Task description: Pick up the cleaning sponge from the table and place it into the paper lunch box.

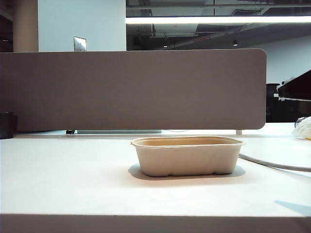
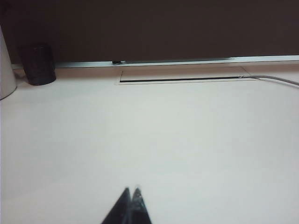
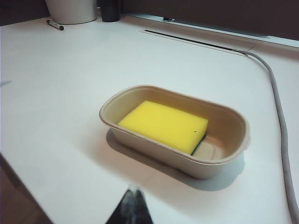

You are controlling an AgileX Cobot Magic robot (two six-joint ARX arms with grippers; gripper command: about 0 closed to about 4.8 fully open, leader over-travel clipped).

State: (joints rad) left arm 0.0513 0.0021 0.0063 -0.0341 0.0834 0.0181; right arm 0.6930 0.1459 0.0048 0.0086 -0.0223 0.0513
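Cleaning sponge [image 3: 163, 126]: lies flat inside paper lunch box [image 3: 224, 158], ahead of closed, empty right gripper [image 3: 134, 192]. Left gripper [image 2: 131, 191]: closed, empty, over bare table [image 2: 163, 140]. Placement apparently complete.

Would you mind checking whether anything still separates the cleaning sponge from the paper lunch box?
Nothing visible does: the cleaning sponge already lies inside the paper lunch box, yellow face up. Both the left tool and the right tool are shut and hold nothing.
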